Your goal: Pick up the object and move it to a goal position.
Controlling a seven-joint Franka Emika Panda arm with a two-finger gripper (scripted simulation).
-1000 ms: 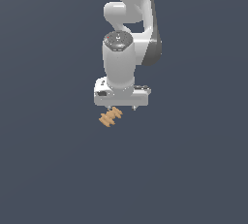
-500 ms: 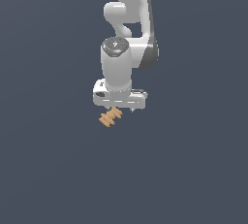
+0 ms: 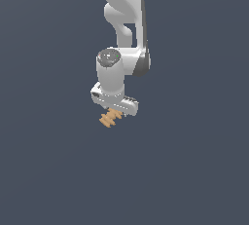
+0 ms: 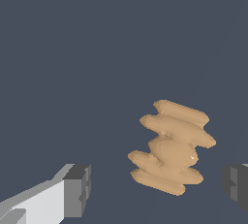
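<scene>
Because the object (image 4: 172, 146) is lying between our wide-spread fingers (image 4: 77, 190), we are holding the gripper (image 4: 157, 189) over it to straddle it.

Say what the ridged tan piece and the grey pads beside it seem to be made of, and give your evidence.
The ridged tan piece: a matte, plastic-like or wooden-looking render, evenly tan-orange with one tiny highlight. The pads on the fingers: dull dark grey, rubber-like, flat and unshiny. Being simulator renders, both materials remain guesses.

The object (image 3: 111, 118) is a small tan-orange ridged piece, lying flat and slantwise on the dark grey worktop (image 3: 194, 160).
</scene>
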